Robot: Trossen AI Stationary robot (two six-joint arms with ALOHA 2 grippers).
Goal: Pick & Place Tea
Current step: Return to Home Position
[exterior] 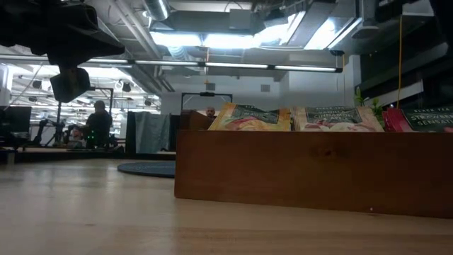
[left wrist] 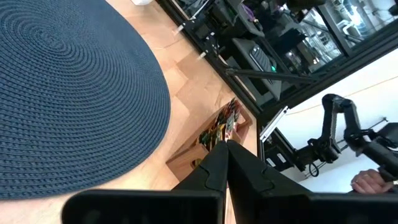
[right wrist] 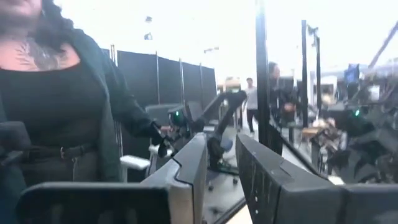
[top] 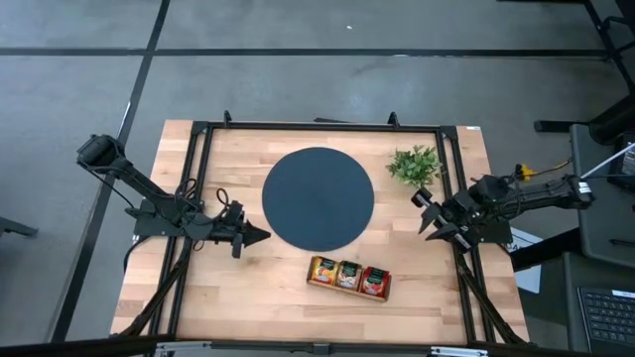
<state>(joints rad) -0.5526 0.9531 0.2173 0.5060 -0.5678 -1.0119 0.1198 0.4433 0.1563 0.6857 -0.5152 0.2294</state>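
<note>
We see the tea packets (top: 348, 275) sorted by colour in the wooden organizer (exterior: 311, 173) beside the blue mat (top: 317, 198), so the left pincer (top: 263, 235), clenched empty, and the right pincer (top: 426, 214), released, hang clear at the worktop's (top: 248, 297) sides.

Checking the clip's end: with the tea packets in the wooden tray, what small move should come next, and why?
Probably draw the left gripper back from the blue mat toward its own side. The tea packets sit in the wooden tray, none lies loose in the high view, the left jaws are shut on nothing, and the right gripper, jaws open, waits at the table's right edge.
</note>
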